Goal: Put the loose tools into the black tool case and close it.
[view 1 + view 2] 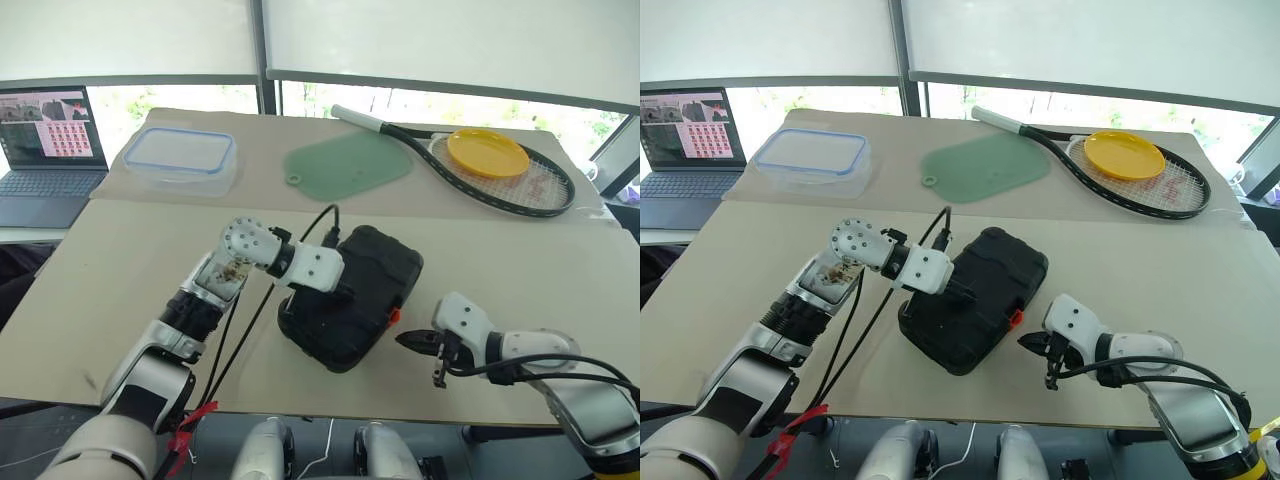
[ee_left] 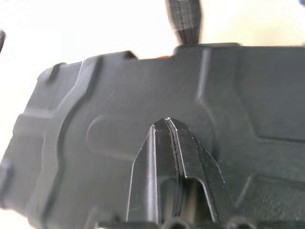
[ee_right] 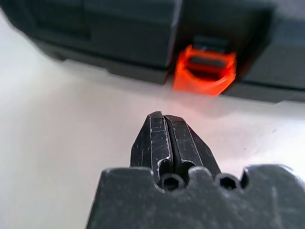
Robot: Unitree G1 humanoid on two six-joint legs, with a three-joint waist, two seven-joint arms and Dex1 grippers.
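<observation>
Both grippers have their fingers pressed together, holding nothing: your right gripper [image 1: 410, 341] sits just short of the orange latch [image 1: 395, 316], and your left gripper [image 1: 343, 291] rests on the lid of the closed black tool case [image 1: 360, 300]. Keep the left pressing down while you nudge the latch home. Beyond, the green mat [image 1: 347, 166], food container [image 1: 180, 157] and tennis racket [image 1: 490, 170] lie well clear.

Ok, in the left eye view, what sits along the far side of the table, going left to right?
Laptop → clear food container → green cutting mat → yellow plate, which rests on the head of the tennis racket.
</observation>
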